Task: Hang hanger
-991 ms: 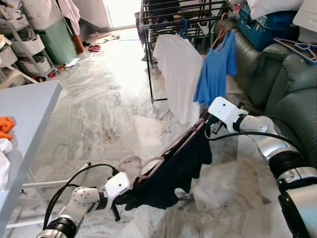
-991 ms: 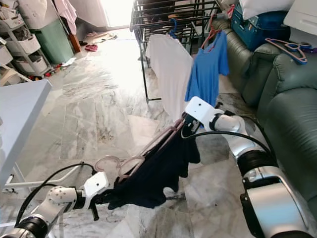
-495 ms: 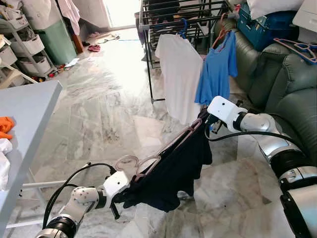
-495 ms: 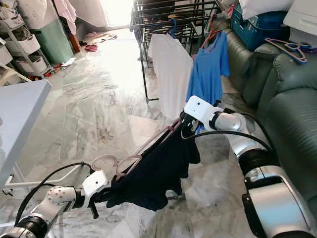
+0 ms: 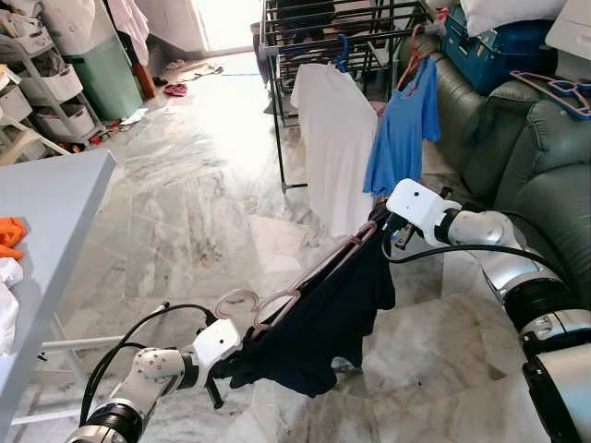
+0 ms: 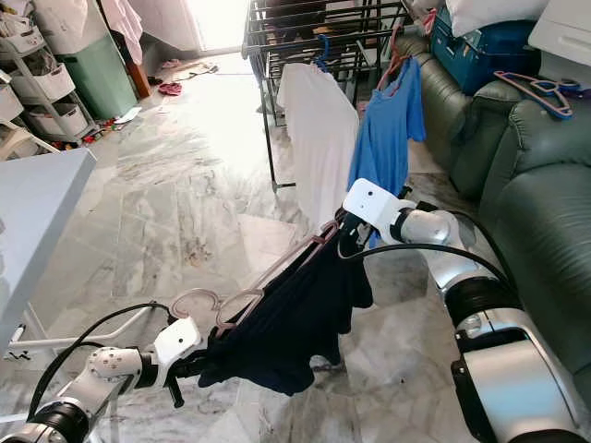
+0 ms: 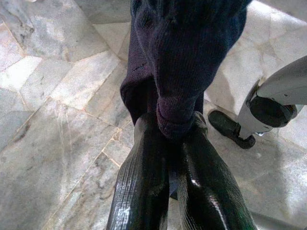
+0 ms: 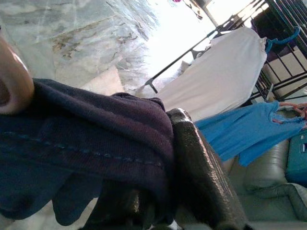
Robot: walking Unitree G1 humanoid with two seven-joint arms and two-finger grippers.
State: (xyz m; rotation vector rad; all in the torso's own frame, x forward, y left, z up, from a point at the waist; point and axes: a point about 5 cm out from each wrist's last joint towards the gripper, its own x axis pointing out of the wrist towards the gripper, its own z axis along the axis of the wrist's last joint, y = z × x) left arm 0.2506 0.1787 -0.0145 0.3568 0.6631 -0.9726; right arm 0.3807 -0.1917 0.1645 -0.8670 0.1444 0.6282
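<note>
A pink hanger (image 5: 305,280) carries a dark navy garment (image 5: 323,323) and is held slanting between my two arms above the marble floor. My left gripper (image 5: 229,367) is shut on the garment's low end, near the hanger's hook (image 5: 235,302). In the left wrist view the black fingers (image 7: 144,187) pinch the navy cloth (image 7: 182,57). My right gripper (image 5: 386,226) is shut on the garment's high end; the right wrist view has a finger (image 8: 201,172) pressed on the cloth (image 8: 91,139). Beyond stands the black drying rack (image 5: 314,28) with a white shirt (image 5: 332,138) and a blue shirt (image 5: 404,125).
A green sofa (image 5: 536,175) runs along the right, with spare hangers (image 5: 559,88) on its arm and a blue crate (image 5: 489,41) behind. A grey table (image 5: 46,240) with an orange cloth (image 5: 11,235) stands at left. Shelves and a green bin (image 5: 106,74) are at far left.
Between the two arms the hanger and navy garment rose slightly, and the garment hangs a little differently. Both grippers kept their hold.
</note>
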